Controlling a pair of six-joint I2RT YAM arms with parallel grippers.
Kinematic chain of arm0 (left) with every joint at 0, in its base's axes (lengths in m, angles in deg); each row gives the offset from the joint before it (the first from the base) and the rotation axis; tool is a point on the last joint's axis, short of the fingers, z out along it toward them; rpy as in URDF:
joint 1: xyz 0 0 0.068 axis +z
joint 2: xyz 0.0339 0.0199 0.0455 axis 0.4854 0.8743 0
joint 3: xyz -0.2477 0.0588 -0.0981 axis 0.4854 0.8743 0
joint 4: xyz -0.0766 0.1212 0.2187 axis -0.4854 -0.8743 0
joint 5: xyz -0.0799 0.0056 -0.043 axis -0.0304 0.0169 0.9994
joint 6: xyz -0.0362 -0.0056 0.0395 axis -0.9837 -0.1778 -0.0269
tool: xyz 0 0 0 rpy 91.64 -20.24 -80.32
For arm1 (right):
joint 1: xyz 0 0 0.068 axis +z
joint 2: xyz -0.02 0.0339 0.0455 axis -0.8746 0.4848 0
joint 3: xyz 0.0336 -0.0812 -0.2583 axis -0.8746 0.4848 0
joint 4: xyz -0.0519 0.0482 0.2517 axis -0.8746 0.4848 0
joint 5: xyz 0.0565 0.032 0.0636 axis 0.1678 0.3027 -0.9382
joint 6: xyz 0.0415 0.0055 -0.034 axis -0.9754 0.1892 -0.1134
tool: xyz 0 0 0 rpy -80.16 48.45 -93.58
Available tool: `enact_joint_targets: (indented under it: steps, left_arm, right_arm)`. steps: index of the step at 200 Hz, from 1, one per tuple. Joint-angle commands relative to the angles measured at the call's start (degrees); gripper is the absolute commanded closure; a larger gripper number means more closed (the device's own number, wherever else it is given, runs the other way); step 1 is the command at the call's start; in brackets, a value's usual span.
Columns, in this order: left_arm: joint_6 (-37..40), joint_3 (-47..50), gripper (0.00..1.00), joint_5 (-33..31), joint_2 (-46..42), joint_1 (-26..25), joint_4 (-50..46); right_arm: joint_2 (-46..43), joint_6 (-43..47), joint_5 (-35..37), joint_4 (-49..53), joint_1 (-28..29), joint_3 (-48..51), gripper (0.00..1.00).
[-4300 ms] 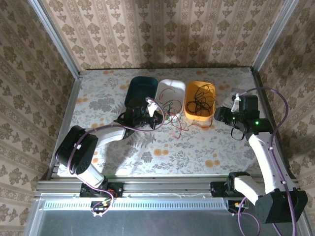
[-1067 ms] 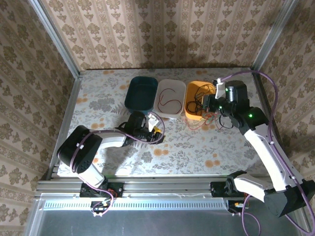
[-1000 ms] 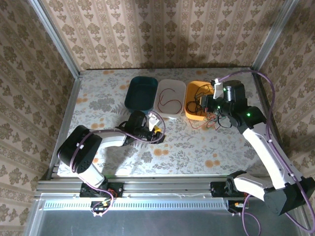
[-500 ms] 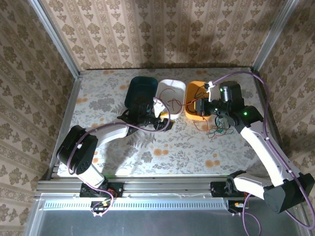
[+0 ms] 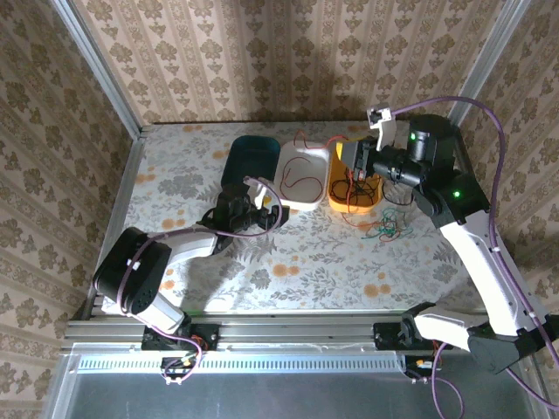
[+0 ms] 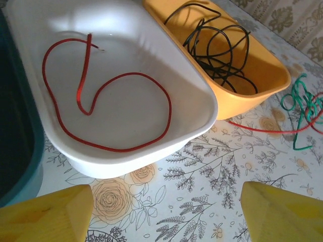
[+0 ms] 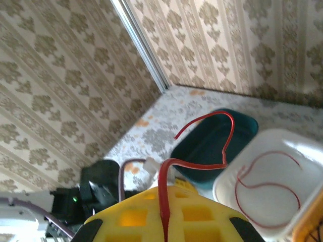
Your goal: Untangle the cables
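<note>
High over the bins, my right gripper (image 5: 351, 159) is shut on a red cable (image 7: 228, 132). The strand runs up between the yellow jaws (image 7: 164, 212) and loops over the teal bin (image 7: 212, 143). A tangle of green and red cables (image 5: 387, 229) lies on the table right of the orange bin (image 5: 339, 202). Black cable (image 6: 217, 50) fills the orange bin (image 6: 262, 75). Another red cable (image 6: 101, 96) lies in the white bin (image 6: 166, 146). My left gripper (image 5: 260, 208) stands open and empty just in front of the white bin, its yellow fingertips (image 6: 45, 217) wide apart.
The teal bin (image 5: 251, 164), white bin (image 5: 290, 197) and orange bin stand side by side at the back of the flowered table (image 5: 306, 262). Papered walls and metal posts close in the back and sides.
My right gripper has risen and swung left over the bins, pulling the red cable up from the tangle. My left gripper has opened wider and shifted slightly in front of the white bin.
</note>
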State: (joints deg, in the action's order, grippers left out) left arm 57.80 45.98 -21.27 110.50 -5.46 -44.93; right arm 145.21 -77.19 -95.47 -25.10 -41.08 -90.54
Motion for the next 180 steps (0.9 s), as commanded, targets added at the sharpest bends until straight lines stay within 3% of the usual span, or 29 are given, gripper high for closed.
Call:
enact_joint_targets:
  steps: [1, 63, 122, 148, 180]
  left_arm:
    - [-2.41, 0.7, 0.22, -1.43, -3.07, -0.22, 3.84]
    - [-2.39, 1.81, 0.22, -9.53, -5.92, 0.39, -0.07]
    - [-3.75, 2.92, 0.21, -13.06, -6.88, 1.37, -2.94]
    - [-3.93, 3.39, 0.21, -14.55, -7.3, 1.54, -3.71]
    - [-3.14, 3.19, 0.21, -15.95, -7.85, 1.54, -5.75]
  right_arm:
    - [2.3, -3.03, -2.41, -5.76, 0.38, -2.64, 1.0]
    - [14.98, -7.44, 2.43, -16.5, 0.56, -6.2, 1.0]
    - [32.27, -6.8, 3.17, -17.76, 0.34, -21.55, 1.0]
    - [35.38, -9.4, 3.32, -20.22, 0.21, -17.73, 1.0]
    - [35.69, -16.64, 3.3, -26.8, 0.32, -3.09, 1.0]
